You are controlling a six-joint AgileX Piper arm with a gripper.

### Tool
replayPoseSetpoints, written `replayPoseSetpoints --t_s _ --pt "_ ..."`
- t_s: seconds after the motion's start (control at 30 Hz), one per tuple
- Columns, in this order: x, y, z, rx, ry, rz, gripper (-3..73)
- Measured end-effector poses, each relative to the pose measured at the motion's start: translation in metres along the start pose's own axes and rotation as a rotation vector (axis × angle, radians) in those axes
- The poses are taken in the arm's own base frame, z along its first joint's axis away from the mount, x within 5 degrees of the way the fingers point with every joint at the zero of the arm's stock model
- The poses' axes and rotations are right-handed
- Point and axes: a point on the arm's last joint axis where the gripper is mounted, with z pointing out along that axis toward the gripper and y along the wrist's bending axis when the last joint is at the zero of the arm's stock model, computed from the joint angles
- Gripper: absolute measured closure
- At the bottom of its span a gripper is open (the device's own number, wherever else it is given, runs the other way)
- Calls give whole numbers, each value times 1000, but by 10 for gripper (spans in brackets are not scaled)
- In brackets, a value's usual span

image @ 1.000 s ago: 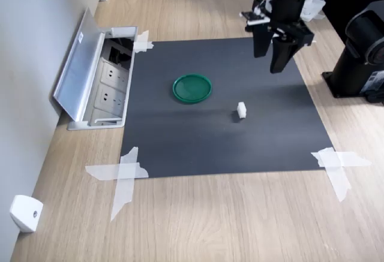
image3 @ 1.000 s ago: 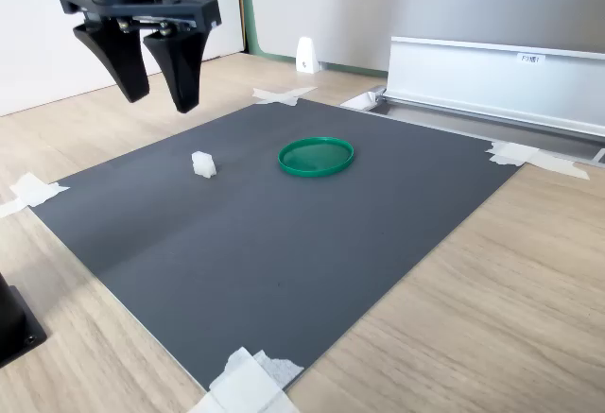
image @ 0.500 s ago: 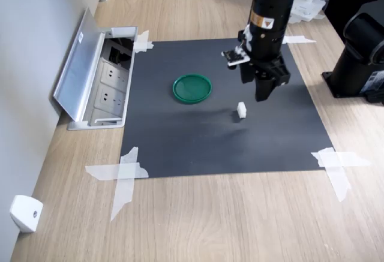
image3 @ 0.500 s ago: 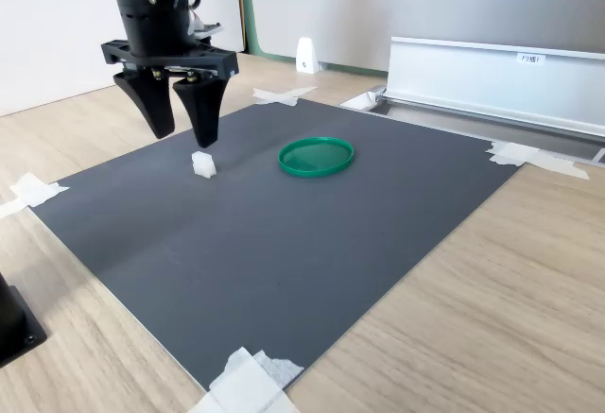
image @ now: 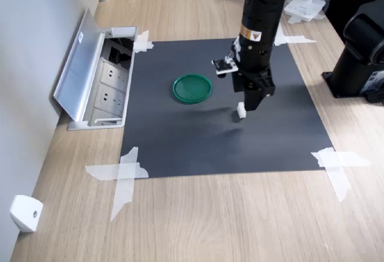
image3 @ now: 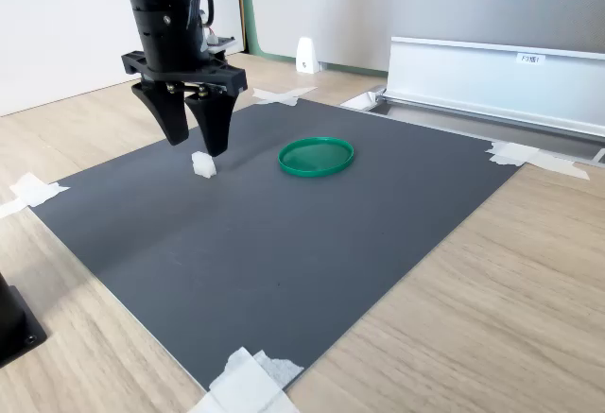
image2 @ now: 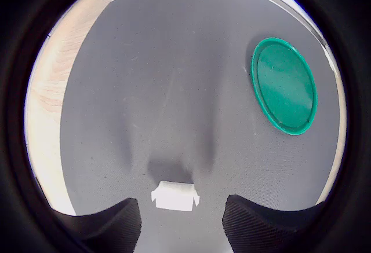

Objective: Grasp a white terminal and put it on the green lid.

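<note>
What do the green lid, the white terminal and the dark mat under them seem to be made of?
Green lid: looks like moulded plastic, glossy, with light glinting off its raised rim.
White terminal: probably plastic, opaque and matte, blocky; too small to be sure.
Dark mat: a thin flat sheet, matte grey with fine grain in the wrist view, perhaps rubber or card; taped at its corners.

1. One terminal (image: 241, 111), near the middle of the mat.
2. One lid (image: 192, 88).
3. One mat (image: 180, 142).
4. One gripper (image: 252, 103).
5. Four taped mat corners.
6. One socket box (image: 99, 82), off the mat's left edge in the first exterior view.
</note>
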Motion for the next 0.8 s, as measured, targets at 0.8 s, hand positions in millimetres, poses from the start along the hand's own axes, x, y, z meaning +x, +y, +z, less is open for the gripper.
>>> replayPoseSetpoints --t_s 0.8 --pt "-5 6 26 0 46 -15 100"
